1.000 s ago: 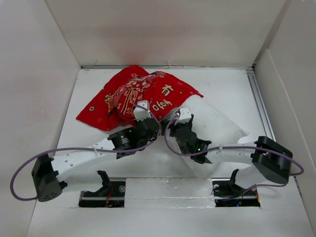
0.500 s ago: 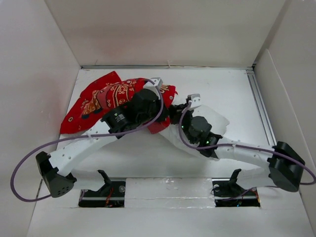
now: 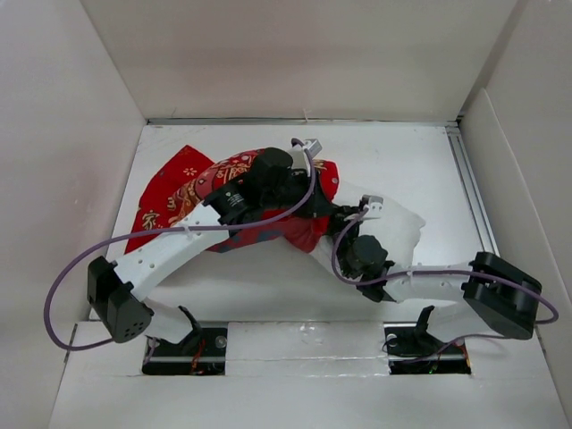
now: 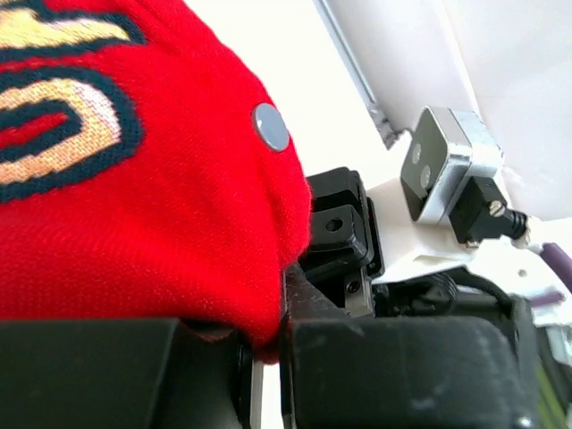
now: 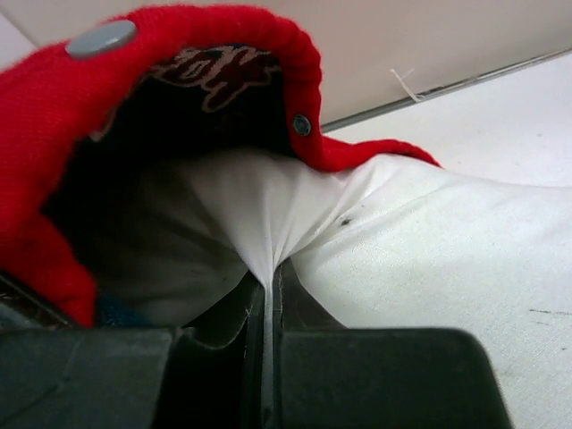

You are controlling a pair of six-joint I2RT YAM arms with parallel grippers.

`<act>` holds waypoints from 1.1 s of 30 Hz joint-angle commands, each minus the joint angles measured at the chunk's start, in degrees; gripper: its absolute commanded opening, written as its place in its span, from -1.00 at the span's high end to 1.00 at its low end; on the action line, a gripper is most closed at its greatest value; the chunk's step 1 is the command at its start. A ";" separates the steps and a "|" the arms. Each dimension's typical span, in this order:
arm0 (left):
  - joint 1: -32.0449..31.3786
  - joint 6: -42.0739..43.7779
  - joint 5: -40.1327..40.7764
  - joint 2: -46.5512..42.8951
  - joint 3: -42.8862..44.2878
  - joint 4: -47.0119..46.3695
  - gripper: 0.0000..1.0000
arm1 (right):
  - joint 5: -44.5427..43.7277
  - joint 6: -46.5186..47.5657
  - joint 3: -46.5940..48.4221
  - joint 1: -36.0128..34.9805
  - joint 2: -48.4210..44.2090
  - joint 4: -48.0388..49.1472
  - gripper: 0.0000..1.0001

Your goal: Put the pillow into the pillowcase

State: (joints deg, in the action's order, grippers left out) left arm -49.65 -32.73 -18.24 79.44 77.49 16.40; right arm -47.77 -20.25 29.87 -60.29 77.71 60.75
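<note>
One white tabletop (image 3: pixel 420 156) fills the middle of the overhead view, boxed in by pale walls (image 3: pixel 295 63). On it lie one pillowcase (image 3: pixel 174 192), red and bunched from the centre out toward the left, and one white pillow (image 3: pixel 404 228) right of centre, its left end tucked inside the red mouth. My two arms (image 3: pixel 179 255) cross above both and hide where they meet. My left pincer (image 4: pixel 264 357) is clamped on the pillowcase's hem at the bottom of its wrist view, red cloth bulging just above it. My right pincer (image 5: pixel 266 353) pinches a fold of the pillow, the case's opening arching over it at upper left. Two grey snaps (image 5: pixel 100 37) dot that rim.
</note>
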 commanded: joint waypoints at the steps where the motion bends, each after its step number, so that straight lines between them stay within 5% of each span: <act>1: -1.60 -2.69 -14.29 -0.68 -1.81 -12.28 1.00 | 14.27 0.91 0.64 -2.37 0.77 12.81 0.93; 3: 1.81 -2.07 -12.97 -4.62 -5.66 -11.66 1.00 | 16.47 1.44 -2.17 -2.37 -2.46 12.12 0.45; 4: 3.31 -1.46 -12.96 -6.12 -7.43 -11.66 1.00 | 17.44 1.44 -4.62 -2.37 -4.13 10.89 -0.19; 7: 9.80 0.03 -12.96 -10.61 -14.79 -10.26 1.00 | 23.05 2.49 -6.05 -1.15 -11.51 0.45 -0.93; 8: 11.40 0.82 -12.44 -11.14 -16.22 -7.82 0.99 | 23.07 3.98 -6.05 -1.14 -13.36 -2.89 -1.00; 11: 13.44 2.85 -1.22 -13.42 -19.83 -0.79 0.40 | 16.51 2.86 -5.18 -2.98 -24.33 -22.37 -1.00; 12: 13.44 2.85 1.08 -14.48 -20.97 -0.24 -0.16 | 14.13 -0.89 -4.56 -2.99 -30.80 -35.48 -1.00; 14: 13.44 2.85 2.16 -19.13 -24.30 -0.23 -0.99 | 9.13 -4.08 -4.03 -2.99 -36.64 -45.06 -1.00; 19: 13.44 1.62 6.45 -28.98 -23.01 6.35 -1.00 | 4.09 -10.15 1.94 -2.99 -46.77 -70.98 -1.00; 23: 13.44 2.31 7.70 -29.79 -15.82 10.92 -1.00 | 5.73 -11.38 7.47 4.18 -39.97 -78.39 -1.00; 27: 12.13 4.07 8.12 -25.67 -11.16 12.51 -1.00 | 14.44 -11.39 13.37 11.94 -24.74 -81.50 -1.00; 33: 11.42 7.94 5.95 -14.16 -6.22 10.67 -1.00 | 24.55 -9.82 11.09 15.47 -14.45 -69.12 -1.00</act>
State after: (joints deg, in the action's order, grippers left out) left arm -37.89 -28.23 -10.98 59.79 69.14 26.94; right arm -30.63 -30.28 41.87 -45.82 62.33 -12.05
